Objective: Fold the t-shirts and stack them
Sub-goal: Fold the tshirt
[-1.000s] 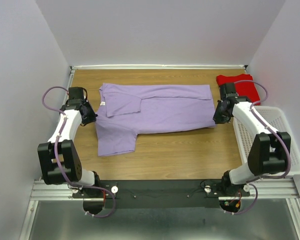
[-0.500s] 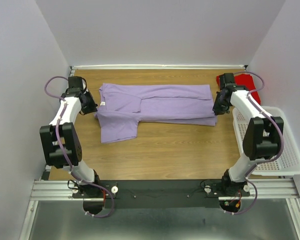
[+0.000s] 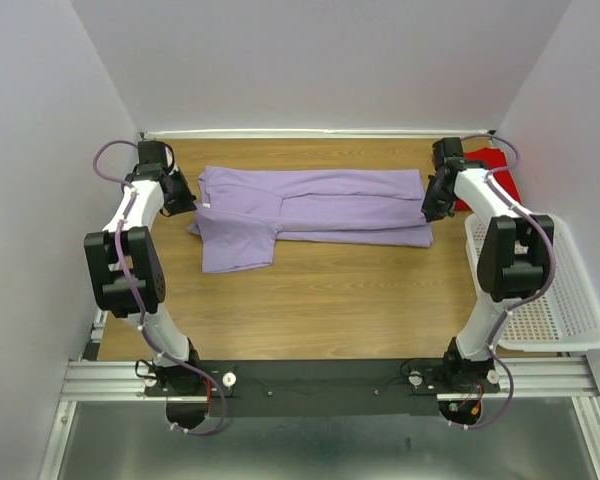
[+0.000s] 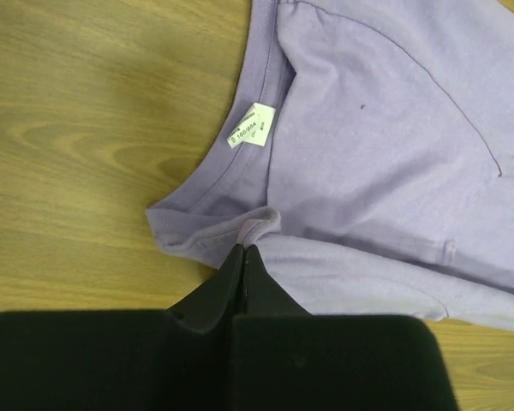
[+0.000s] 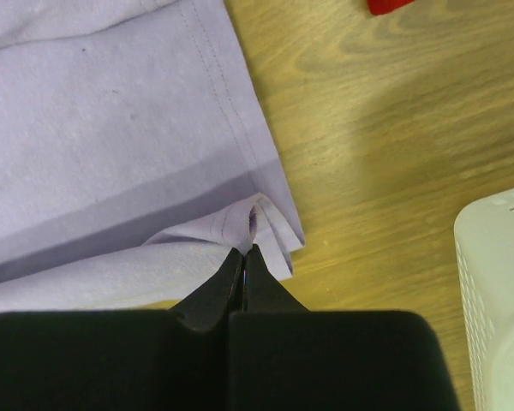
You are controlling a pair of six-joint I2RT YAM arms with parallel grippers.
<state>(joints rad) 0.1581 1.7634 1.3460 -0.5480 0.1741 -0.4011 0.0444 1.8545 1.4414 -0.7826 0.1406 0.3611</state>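
The lavender t-shirt (image 3: 320,207) lies lengthwise across the far part of the table, its near edge folded up over itself, one sleeve (image 3: 237,247) hanging toward me at the left. My left gripper (image 3: 187,203) is shut on the shirt's shoulder edge by the collar (image 4: 254,224); a white label (image 4: 250,125) shows inside the neck. My right gripper (image 3: 432,207) is shut on the hem corner (image 5: 255,224) at the right end. The red t-shirt (image 3: 488,170) lies at the far right corner, mostly hidden behind my right arm; a scrap of it shows in the right wrist view (image 5: 387,5).
A white perforated basket (image 3: 560,290) stands along the table's right edge, its corner showing in the right wrist view (image 5: 497,282). Bare wooden tabletop (image 3: 330,300) stretches in front of the shirt. Walls close the left, far and right sides.
Both grippers have carried the shirt's near edge away from me toward the far edge, folding the shirt into a narrower band. The hanging sleeve slid back with it.
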